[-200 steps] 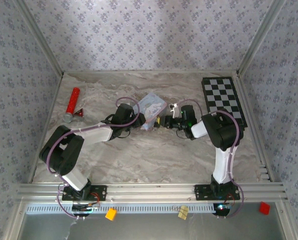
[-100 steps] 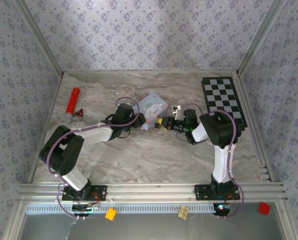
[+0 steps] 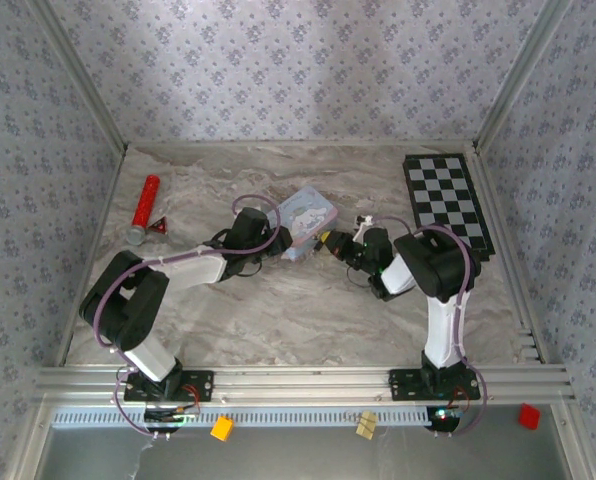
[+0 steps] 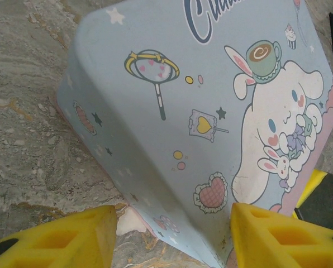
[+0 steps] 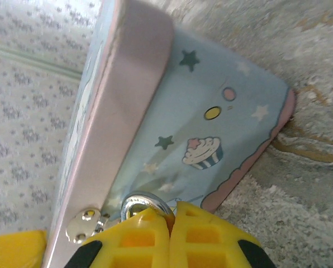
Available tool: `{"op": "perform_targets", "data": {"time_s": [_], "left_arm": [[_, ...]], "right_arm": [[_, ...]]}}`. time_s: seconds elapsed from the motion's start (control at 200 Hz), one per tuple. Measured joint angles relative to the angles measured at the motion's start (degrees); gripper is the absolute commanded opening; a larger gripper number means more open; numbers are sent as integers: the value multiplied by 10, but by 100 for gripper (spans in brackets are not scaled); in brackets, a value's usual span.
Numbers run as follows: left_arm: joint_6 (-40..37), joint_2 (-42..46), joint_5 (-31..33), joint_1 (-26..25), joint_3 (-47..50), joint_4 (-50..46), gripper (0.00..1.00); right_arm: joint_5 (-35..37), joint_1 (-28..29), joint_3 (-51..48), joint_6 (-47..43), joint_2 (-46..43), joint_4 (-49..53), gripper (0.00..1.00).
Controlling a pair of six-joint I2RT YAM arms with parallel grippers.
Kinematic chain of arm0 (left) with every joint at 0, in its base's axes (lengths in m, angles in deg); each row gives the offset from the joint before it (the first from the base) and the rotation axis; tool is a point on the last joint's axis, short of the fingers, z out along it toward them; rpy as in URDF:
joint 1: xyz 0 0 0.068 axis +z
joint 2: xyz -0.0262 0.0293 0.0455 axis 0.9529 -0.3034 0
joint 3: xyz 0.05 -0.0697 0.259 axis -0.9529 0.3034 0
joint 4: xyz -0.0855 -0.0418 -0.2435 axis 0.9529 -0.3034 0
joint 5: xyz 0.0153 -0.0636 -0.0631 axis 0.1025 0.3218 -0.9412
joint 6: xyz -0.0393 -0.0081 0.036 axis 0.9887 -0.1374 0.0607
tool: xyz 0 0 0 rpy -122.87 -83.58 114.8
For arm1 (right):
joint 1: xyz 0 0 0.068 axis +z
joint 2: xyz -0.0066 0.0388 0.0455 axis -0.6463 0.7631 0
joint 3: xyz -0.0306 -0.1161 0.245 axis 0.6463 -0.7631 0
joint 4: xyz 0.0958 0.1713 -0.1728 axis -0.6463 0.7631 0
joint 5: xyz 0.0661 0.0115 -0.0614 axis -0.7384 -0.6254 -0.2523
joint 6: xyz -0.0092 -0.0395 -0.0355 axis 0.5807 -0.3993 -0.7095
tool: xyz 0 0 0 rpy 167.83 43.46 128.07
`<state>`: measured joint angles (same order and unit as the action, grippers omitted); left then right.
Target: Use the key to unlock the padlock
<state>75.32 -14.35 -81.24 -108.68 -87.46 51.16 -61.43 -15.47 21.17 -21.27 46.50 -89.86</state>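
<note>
A pale blue cartoon tin (image 3: pixel 306 214) lies mid-table between both arms. The padlock's silvery shackle loop (image 5: pixel 134 202) hangs by the tin's small hasp (image 5: pixel 84 222); its body is hidden behind my right fingers. My right gripper (image 5: pixel 171 215) is shut, its yellow fingertips pressed together right at the loop. I cannot make out the key; it is hidden. The left gripper (image 4: pixel 175 223) stands open astride the tin's (image 4: pixel 211 111) near corner: the right finger (image 4: pixel 278 237) is against the tin, the left finger (image 4: pixel 71 237) stands apart from it.
A red cylinder (image 3: pixel 146 207) and a small red triangular piece (image 3: pixel 161 227) lie at the far left. A checkerboard (image 3: pixel 448 200) lies at the back right. Patterned walls close in the table on three sides.
The right gripper has closed and its wrist has swung nearer and turned toward the tin's side. The left arm and the tin have stayed put.
</note>
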Motion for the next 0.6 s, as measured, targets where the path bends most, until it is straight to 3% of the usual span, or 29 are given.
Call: {"op": "perform_targets", "data": {"time_s": [0.3, 0.605], "left_arm": [[2, -12, 11, -10, -10, 7, 56], [-26, -42, -4, 9, -45, 1, 57]], "right_arm": [[98, 18, -5, 48, -67, 39, 0], [128, -35, 4, -101, -267, 326, 0]]}}
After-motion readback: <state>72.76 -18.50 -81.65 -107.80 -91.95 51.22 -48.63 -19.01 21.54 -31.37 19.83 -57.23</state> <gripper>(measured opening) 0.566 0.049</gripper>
